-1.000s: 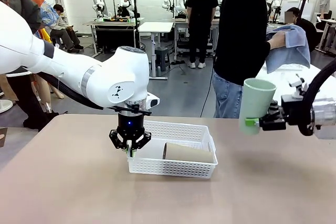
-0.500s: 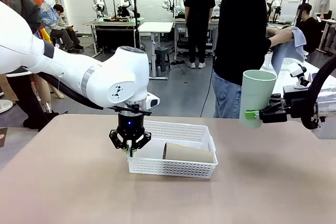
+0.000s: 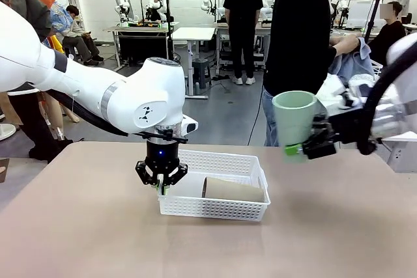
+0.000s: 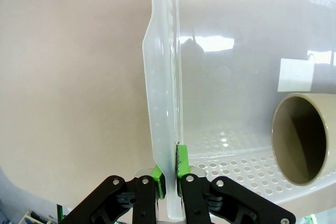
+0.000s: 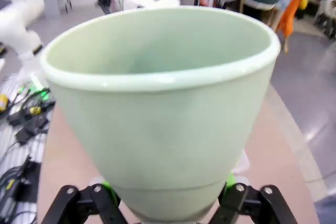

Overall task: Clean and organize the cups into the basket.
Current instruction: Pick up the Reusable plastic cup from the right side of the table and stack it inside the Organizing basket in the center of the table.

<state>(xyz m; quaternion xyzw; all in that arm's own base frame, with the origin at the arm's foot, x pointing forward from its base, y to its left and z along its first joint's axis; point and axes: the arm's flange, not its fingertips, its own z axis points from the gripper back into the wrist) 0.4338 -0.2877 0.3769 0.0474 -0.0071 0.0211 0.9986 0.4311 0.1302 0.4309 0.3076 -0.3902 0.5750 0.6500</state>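
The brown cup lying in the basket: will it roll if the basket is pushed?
Probably yes: the brown cup lies on its side, round and tapered, so it would likely roll in a curve. The basket walls should keep it inside. The left gripper, shut on the basket rim, probably limits sliding.

The front view looks from the robot's side across the counter (image 3: 78, 226) toward a person (image 3: 300, 50) at the far edge, set back enough to take in both arms and the basket (image 3: 215, 211). The left wrist view looks down along the left gripper (image 4: 169, 174) from very near, onto the basket's side wall and the tan cup (image 4: 299, 139) lying inside, both shared with the front view. The right wrist view looks along the right gripper (image 3: 296, 151) from close against the mint green cup (image 5: 163, 119), which the front view shows from the side, raised above the counter.
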